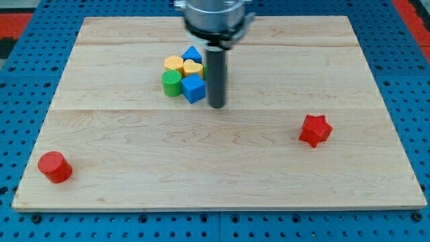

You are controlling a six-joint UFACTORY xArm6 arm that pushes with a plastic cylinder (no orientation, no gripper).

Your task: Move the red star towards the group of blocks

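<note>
The red star (315, 130) sits alone toward the desk's (201, 175) right edge, well apart from the group near the far edge: yellow blocks (183, 66), a blue triangle (193, 54), a green cylinder (172, 84) and a blue cube (193, 88). My tip (216, 105) stands just right of that cube. There are no jaws here, only a rod. I'd bring it round the star's right side, then push left and away. Bare wood lies between; the red cylinder (54, 167) at the near left corner is no obstacle.
</note>
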